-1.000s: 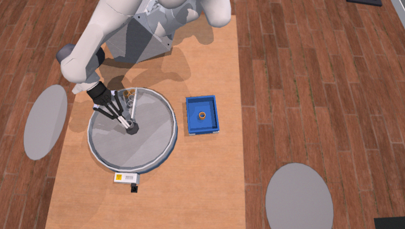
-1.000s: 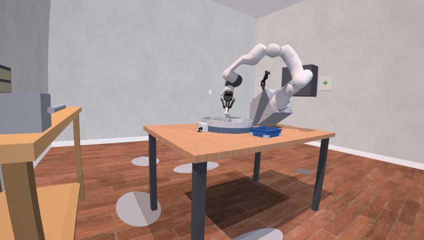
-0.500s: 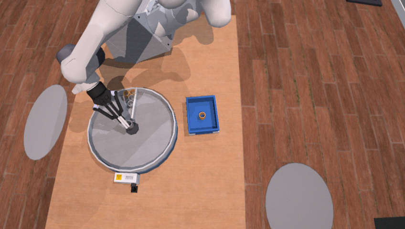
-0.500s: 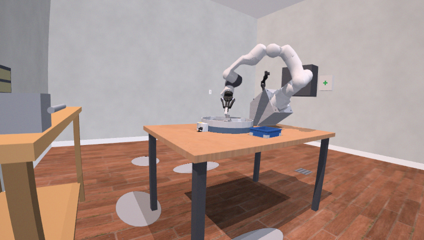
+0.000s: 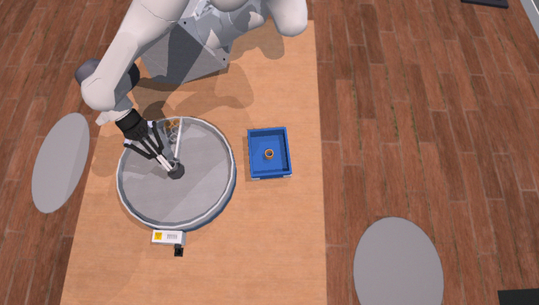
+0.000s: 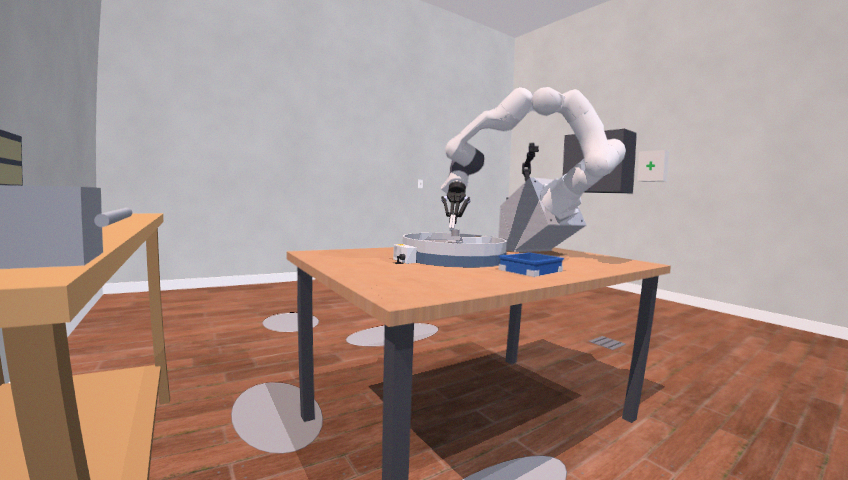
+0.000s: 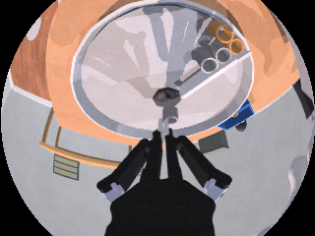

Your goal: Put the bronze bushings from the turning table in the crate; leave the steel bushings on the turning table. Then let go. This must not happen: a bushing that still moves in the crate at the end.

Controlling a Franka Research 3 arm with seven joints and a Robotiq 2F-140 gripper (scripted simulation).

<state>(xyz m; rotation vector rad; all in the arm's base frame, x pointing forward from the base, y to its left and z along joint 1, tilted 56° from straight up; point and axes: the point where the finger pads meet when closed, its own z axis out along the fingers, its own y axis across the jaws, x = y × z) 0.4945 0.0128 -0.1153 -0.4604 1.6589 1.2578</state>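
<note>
Black two-finger gripper: fingers narrow, apparently pinching the thin wall of a grey steel ring-shaped bushing by the hub. Two bronze-coloured ring-shaped bushings stand at the rim of the round grey turning table, well apart from the fingertips, towards the arm's base. Their long axes are vertical, open ends up. Judgement: release the grey piece on the turning table first, then fetch bronze.

In the top view, the picture's edge cuts off the arm.
</note>
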